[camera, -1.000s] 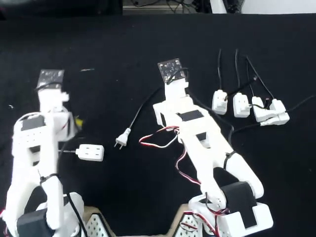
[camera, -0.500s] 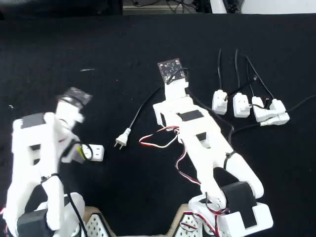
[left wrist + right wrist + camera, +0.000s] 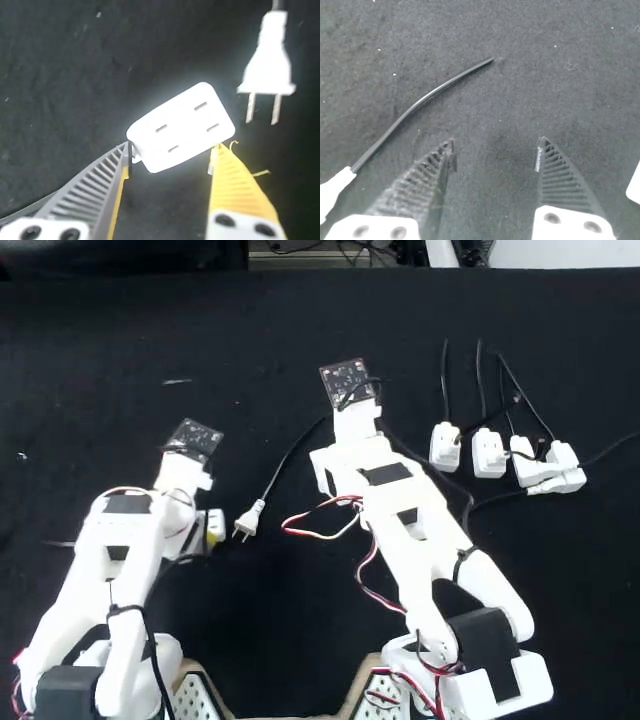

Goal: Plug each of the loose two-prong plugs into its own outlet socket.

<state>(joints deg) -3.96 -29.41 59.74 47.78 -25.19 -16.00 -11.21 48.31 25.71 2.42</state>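
A white outlet socket with two pairs of slots lies tilted on the black cloth. My left gripper is part open around it, the grey finger at one end and the yellow finger at the other. A loose white two-prong plug lies just beyond the socket, its prongs pointing back toward the gripper. In the high view this plug lies right of the left arm. My right gripper hangs open over bare cloth beside a thin black cable.
Four white sockets with plugs in them sit in a row at the right, their black cables running toward the back. The right arm stretches up the middle of the table, with red and white wires looping beside it.
The left arm swung from the far left toward the middle and came down over the outlet socket, which now sits closer to the loose plug. The right arm kept still.
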